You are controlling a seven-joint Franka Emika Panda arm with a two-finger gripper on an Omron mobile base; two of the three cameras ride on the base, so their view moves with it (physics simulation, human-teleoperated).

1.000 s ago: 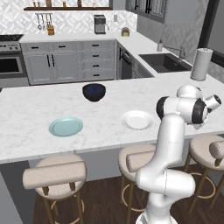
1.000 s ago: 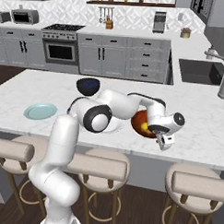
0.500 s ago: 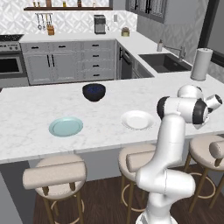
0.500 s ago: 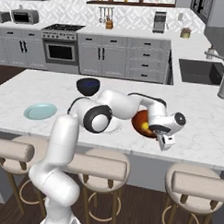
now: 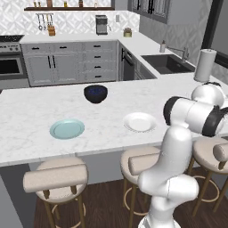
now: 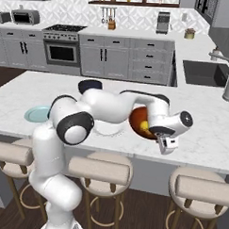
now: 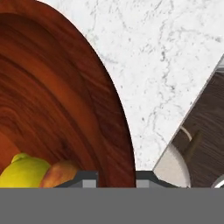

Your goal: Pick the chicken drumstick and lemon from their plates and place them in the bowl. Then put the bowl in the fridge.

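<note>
Now the claw [image 7: 115, 180] pinches the wooden bowl's [image 7: 57, 100] rim; lemon [image 7: 24, 171] and drumstick [image 7: 59, 173] sit just inside. A one-sided lift may tip it.

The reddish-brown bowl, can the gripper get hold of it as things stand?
Probably yes: the gripper looks shut on the bowl rim, its fingers either side of the wall, with lemon and drumstick inside.

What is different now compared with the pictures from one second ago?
The tool has closed on the rim of the brown bowl; the arm itself also moved. The lemon and drumstick stay in the bowl. The blue plate, white plate and dark bowl are unchanged.
</note>
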